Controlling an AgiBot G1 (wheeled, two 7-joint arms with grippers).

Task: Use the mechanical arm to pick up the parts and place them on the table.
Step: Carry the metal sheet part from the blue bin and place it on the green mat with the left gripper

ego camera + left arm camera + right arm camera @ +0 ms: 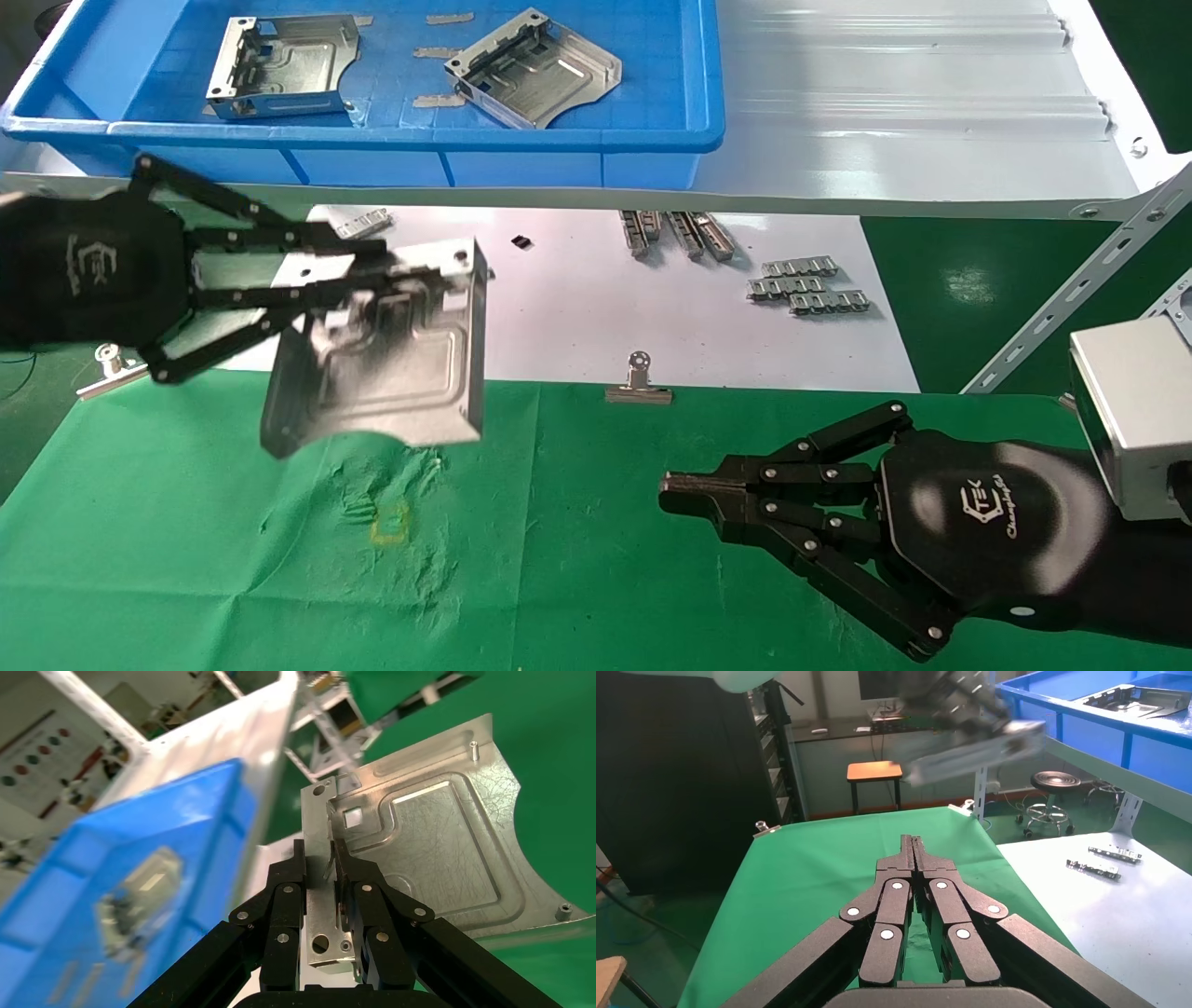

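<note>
Green surface (652, 578) lay directly beneath the carried plate (391, 373), nothing in between; bin (559, 149) behind held two more plates (279, 65); left pincer (372, 266) clenched on the plate's folded edge, plate tilted in the air; right pincer (675, 494) clenched empty, parked over the cloth; plate motion-blurred, underside hidden.

Head view: we look forward and down over green surface (596, 559), blue bin (391, 140) at far edge, both arms in sight. Left wrist view: we sit just behind left gripper (322, 864), very near, facing along fingers (284, 903) to held plate (429, 839), also in head view (391, 363). Right wrist view: we sit behind right gripper (914, 843), facing low across surface (828, 860); plate (979, 748) and bin (1088, 713) shared with the other views.
</note>
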